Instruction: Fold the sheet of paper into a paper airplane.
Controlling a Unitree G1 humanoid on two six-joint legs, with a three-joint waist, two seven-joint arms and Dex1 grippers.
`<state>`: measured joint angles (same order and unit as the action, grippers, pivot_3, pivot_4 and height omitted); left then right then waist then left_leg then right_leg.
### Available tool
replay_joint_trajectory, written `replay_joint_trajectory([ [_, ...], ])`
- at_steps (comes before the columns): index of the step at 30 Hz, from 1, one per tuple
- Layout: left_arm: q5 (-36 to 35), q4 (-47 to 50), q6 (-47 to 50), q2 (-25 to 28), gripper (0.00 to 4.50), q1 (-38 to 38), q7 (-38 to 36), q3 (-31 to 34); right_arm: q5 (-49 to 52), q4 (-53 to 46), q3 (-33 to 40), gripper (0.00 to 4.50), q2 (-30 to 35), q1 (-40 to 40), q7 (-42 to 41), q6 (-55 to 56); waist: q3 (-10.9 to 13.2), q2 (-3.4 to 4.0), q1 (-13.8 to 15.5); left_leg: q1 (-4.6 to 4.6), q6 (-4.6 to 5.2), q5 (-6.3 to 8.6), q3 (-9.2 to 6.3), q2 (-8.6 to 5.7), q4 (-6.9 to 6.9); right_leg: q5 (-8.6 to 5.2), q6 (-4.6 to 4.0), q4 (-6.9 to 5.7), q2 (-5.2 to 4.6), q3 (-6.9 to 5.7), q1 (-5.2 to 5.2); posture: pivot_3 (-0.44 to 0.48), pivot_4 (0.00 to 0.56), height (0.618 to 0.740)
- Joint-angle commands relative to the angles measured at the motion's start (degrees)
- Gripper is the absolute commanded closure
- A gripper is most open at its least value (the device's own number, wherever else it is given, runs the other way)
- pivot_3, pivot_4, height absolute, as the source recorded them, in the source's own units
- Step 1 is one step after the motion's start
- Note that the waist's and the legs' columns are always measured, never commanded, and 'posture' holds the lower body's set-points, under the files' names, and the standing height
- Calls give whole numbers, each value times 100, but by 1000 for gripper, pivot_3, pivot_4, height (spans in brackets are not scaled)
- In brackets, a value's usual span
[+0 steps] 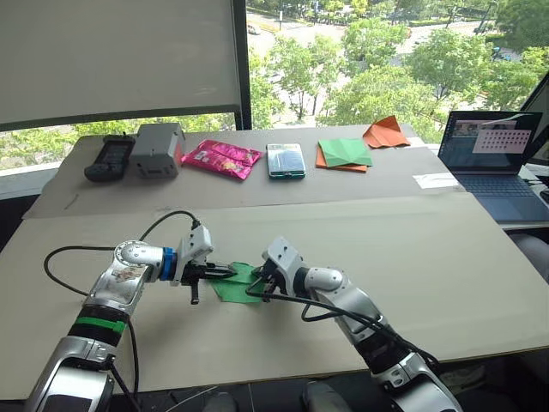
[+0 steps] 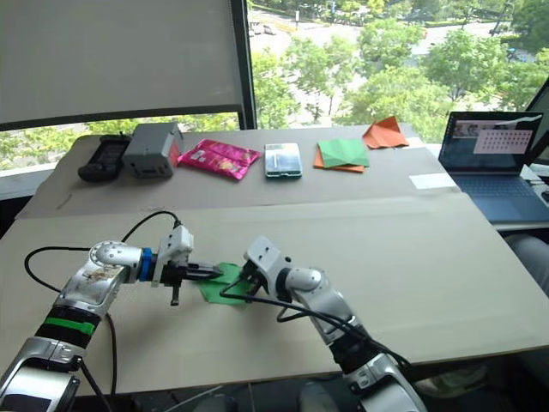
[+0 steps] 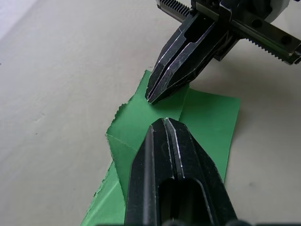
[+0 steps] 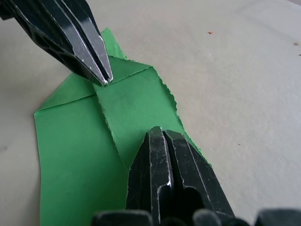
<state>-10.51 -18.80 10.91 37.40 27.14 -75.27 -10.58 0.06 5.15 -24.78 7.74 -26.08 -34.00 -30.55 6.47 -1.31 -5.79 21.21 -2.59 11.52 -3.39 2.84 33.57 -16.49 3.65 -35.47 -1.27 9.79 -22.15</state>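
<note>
Left gripper (image 1: 225,271): fingers pressed together, tips resting on the sheet of paper (image 1: 235,284) from its left side; no paper shows between the fingers.
Right gripper (image 1: 262,281): fingers also pressed together, tips down on the sheet's right side, pointing toward the left gripper; the two sets of tips stand near each other with bare green between them.
Sheet of paper: bright green, lying flat on the front part of the table (image 1: 412,257), between the two grippers. In the left wrist view a corner flap is folded over onto the sheet, with creases running from the flap and one ragged, torn-looking edge (image 3: 115,115).
Table: pale tan surface, a seam running across it behind the sheet.
Behind the sheet, along the table's far edge: a black handheld device (image 1: 109,159), a grey box (image 1: 158,148) just beside it, a pink packet (image 1: 220,158), a small teal-edged box (image 1: 285,160), a green-and-orange paper stack (image 1: 343,154) and an orange pointed paper shape (image 1: 385,132).
Laptop (image 1: 497,154): open, well away from the sheet to its right and farther back, with a white slip (image 1: 436,180) just beside it.
</note>
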Motion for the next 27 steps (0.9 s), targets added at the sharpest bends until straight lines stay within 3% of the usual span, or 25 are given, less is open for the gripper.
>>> replay_joint_trajectory([
  [1,201,-121,-391,19,4500,107,8,-62,-181,228,-145,4451,36,95,84,-313,-1,0,2,-1,0,0,0,0,-4,0,0,1,0,0,-1,0,150,740],
  [10,636,-440,-781,-91,4500,131,152,-300,-206,166,-164,4451,-16,81,81,-401,-6,1,16,-4,0,0,0,0,-4,0,0,2,0,0,2,0,150,740],
  [20,643,-629,-452,-152,4500,187,195,-248,-229,44,-228,4451,-16,118,42,-501,-19,8,17,-7,0,0,0,0,-3,0,0,1,0,0,5,0,150,740],
  [27,711,-707,-441,146,4500,-39,-84,-282,-232,-96,-276,4451,-8,215,45,-578,-25,8,-10,-7,0,0,0,0,-6,0,0,1,0,0,4,0,150,740],
])
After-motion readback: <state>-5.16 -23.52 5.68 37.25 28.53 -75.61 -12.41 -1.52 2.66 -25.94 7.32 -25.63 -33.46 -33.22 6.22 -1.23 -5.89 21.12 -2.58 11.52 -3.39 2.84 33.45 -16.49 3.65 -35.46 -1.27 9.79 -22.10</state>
